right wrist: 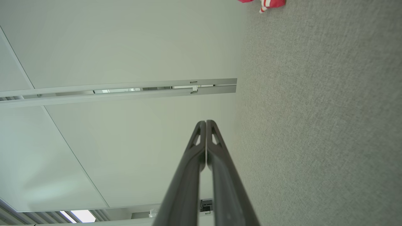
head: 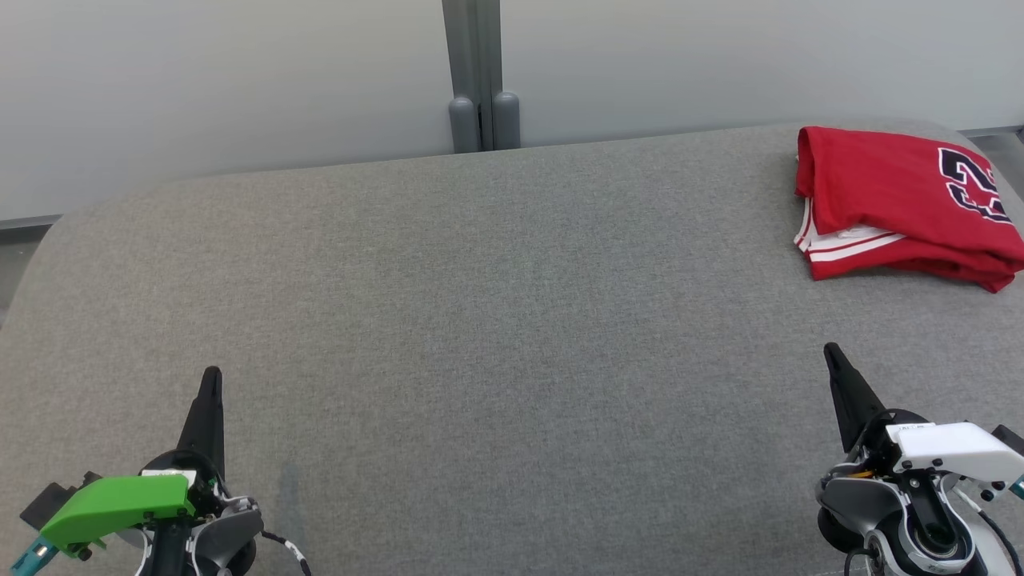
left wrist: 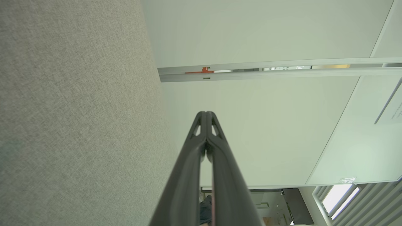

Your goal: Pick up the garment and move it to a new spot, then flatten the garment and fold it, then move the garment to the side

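Note:
The garment point(head: 904, 200) is a red jersey with white trim and a dark number, lying folded at the far right of the grey fabric surface point(head: 496, 320). A sliver of the garment point(right wrist: 270, 2) shows at the top edge of the right wrist view. My left gripper point(head: 211, 376) rests at the lower left, shut with nothing in it, far from the garment. My right gripper point(head: 830, 350) sits at the lower right, shut and holding nothing, a good way in front of the garment. The fingertips meet in both wrist views, left gripper point(left wrist: 205, 113) and right gripper point(right wrist: 206, 121).
A pale wall runs behind the surface, with a grey vertical post point(head: 480, 76) at its middle. The surface's rounded far edge point(head: 240, 172) curves down at the left corner. Bare floor shows at the far right point(head: 1004, 144).

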`<state>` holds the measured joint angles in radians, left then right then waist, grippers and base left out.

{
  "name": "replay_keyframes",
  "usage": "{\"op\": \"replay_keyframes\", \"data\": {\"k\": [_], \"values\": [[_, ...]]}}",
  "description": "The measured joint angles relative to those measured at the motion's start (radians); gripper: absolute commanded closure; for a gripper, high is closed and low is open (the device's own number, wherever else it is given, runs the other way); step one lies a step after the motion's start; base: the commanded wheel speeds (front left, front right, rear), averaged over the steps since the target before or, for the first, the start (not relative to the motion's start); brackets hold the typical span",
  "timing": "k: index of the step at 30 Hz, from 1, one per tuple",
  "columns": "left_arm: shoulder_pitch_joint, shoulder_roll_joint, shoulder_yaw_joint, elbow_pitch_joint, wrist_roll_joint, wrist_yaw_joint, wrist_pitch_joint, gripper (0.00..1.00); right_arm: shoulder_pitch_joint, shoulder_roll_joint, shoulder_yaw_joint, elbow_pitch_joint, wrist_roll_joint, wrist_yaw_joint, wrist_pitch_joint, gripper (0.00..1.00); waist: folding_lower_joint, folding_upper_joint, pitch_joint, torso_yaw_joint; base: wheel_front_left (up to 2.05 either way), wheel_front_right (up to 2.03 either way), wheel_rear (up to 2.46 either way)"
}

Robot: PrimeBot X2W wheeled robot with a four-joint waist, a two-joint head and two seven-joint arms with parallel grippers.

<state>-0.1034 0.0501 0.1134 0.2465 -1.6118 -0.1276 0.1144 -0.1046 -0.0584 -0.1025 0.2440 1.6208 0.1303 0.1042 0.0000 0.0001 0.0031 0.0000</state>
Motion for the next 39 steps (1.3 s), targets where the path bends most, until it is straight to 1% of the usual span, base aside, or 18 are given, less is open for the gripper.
{"op": "replay_keyframes", "data": {"k": [39], "values": [[0.0,0.0,0.0,0.0,-0.001,0.0,0.0,1.0,0.0,0.004,-0.005,0.0,-0.002,0.0,0.004,1.0,0.0,0.0,0.0,0.0,0.0,0.0,0.0]]}}
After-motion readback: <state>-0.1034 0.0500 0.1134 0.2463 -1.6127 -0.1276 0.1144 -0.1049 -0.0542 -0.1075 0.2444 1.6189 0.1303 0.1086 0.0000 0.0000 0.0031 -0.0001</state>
